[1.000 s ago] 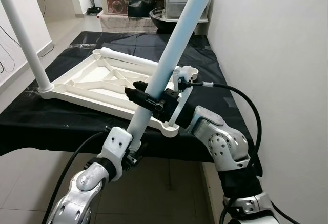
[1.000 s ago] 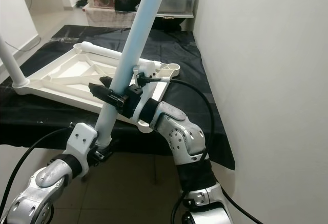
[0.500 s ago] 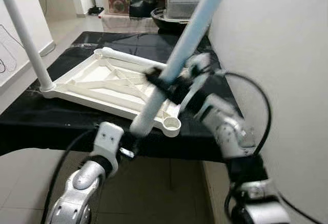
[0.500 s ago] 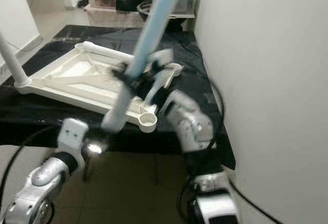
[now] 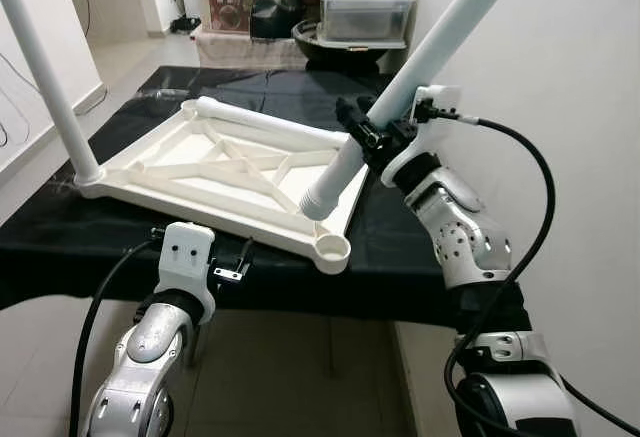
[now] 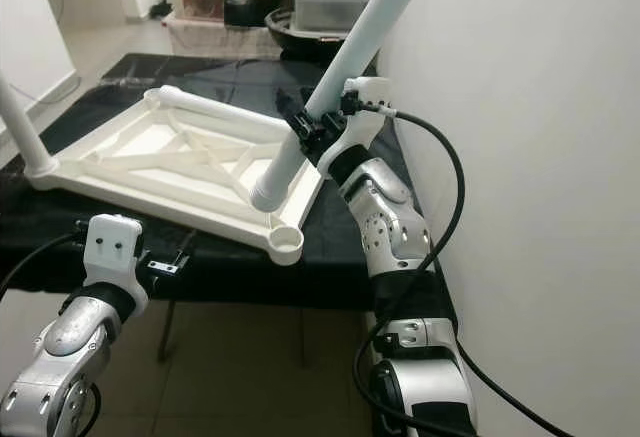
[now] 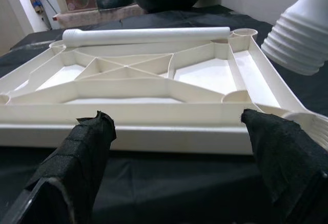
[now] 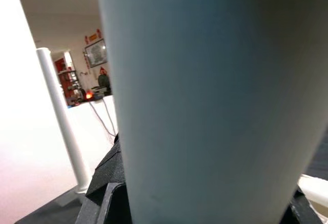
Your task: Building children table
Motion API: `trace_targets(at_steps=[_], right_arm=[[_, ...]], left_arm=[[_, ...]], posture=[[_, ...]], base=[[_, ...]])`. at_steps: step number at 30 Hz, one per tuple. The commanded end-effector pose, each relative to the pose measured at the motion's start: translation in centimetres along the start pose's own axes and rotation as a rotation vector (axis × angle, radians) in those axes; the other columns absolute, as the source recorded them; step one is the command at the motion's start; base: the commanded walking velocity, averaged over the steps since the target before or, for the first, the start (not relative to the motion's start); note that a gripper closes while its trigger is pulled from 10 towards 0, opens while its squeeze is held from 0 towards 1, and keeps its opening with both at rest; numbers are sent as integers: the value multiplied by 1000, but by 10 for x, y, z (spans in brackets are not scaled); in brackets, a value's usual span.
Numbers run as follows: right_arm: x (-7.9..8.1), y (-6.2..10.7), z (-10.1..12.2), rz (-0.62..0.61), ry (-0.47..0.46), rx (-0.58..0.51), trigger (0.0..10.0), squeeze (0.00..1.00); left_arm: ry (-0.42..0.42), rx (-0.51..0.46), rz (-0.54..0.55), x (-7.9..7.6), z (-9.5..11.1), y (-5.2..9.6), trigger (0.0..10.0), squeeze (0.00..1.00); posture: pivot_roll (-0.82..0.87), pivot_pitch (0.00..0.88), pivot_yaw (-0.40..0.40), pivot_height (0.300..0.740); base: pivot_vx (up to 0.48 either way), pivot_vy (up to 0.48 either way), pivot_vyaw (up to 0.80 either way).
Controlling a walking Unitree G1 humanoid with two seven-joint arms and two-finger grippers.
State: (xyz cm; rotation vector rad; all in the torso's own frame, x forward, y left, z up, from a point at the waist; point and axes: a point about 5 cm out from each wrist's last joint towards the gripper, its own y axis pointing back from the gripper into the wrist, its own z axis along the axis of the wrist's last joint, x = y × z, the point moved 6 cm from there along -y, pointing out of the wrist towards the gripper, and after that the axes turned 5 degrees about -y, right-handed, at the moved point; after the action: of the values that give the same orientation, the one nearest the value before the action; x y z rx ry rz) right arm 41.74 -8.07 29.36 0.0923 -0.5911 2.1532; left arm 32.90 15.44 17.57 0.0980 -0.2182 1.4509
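Note:
An upturned white table top [image 5: 215,162] lies on a black-covered table [image 5: 60,237]. One white leg [image 5: 45,67] stands fitted in its near-left corner, and another leg [image 5: 270,122] lies along its far edge. My right gripper [image 5: 365,132] is shut on a third white leg [image 5: 420,47], which is tilted. That leg's ribbed lower end [image 5: 320,197] hangs just above the open corner socket [image 5: 333,249] nearest me. My left gripper [image 7: 177,119] is open and holds nothing, low at the table's front edge, facing the top's near rim [image 7: 154,137].
A white wall [image 5: 560,77] runs close along the right side. Storage bins and a dark bowl [image 5: 355,17] crowd the table's far end. Tiled floor [image 5: 300,377] lies below the front edge.
My left gripper has let go of the leg's lower end and moved to the table's front edge. My right gripper has carried the leg up and back, over the near-right corner.

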Motion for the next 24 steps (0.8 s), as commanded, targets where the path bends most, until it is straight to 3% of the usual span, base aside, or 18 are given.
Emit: trace_targets(at_steps=[1, 24], right_arm=[[3, -4, 3, 6, 9, -23, 10000, 0], [5, -6, -3, 28, 16, -23, 10000, 0]], left_arm=[[-13, -3, -1, -1, 2, 0, 10000, 0], [-15, -2, -3, -3, 0, 0, 10000, 0]], posture=[[90, 48, -42, 740], [90, 47, -42, 740]], base=[[262, 0, 0], [260, 0, 0]])
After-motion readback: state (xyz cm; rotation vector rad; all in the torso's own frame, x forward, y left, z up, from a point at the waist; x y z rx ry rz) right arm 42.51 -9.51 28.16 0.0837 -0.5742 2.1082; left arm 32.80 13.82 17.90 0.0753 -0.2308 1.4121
